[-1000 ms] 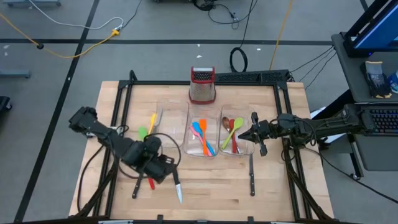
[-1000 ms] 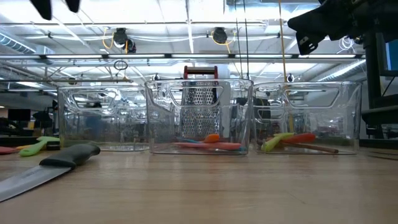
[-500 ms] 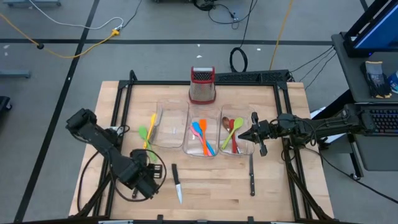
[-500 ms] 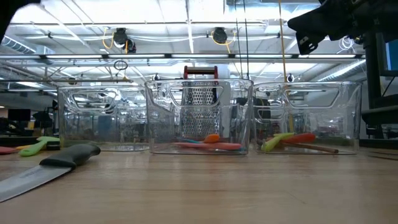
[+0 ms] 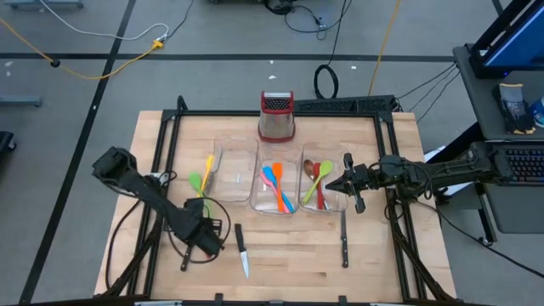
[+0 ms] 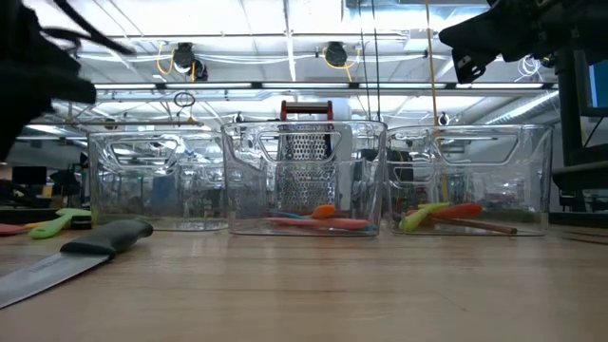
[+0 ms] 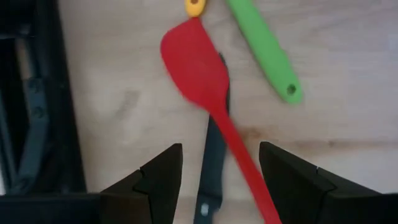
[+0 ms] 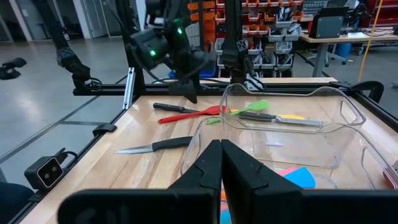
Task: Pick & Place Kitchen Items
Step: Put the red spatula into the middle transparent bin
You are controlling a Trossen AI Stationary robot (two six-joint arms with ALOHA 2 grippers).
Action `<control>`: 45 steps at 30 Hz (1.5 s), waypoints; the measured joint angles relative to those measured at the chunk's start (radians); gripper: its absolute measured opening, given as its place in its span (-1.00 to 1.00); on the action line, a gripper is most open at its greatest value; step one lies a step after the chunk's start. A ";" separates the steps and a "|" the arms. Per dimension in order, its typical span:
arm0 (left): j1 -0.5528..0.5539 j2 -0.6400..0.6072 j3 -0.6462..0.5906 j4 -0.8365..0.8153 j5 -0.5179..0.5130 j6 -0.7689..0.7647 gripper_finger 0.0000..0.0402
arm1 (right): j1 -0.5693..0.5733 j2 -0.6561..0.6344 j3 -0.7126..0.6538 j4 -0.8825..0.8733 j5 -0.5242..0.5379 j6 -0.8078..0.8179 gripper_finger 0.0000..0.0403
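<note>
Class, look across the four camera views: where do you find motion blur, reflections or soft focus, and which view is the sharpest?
Left wrist view: the red spatula is smeared by motion between the left tool's open fingers. Low view: the clear bins mirror the ceiling lights, and the near knife is soft. High view: evenly lit and sharpest.

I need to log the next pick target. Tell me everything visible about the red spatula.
The red spatula is one smooth piece, seemingly silicone: a broad rounded blade tapering into a slim handle. It lies flat on the wooden table, crossing over a black knife handle. The left gripper hovers open above its handle, fingers either side, not touching.
</note>
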 joint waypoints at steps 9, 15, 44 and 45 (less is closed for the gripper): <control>0.054 -0.019 -0.125 0.134 0.051 0.050 0.09 | 0.000 0.000 0.000 0.001 0.002 0.000 -1.00; 0.068 -0.034 -0.184 0.275 0.085 0.053 0.09 | 0.000 0.000 0.000 0.001 0.002 -0.023 -1.00; 0.137 -0.039 -0.242 0.366 0.111 0.201 -0.78 | 0.000 0.001 0.000 -0.001 -0.001 -0.026 -1.00; 0.137 -0.039 -0.243 0.364 0.108 0.204 -0.83 | 0.000 0.001 0.000 -0.001 -0.001 -0.026 -1.00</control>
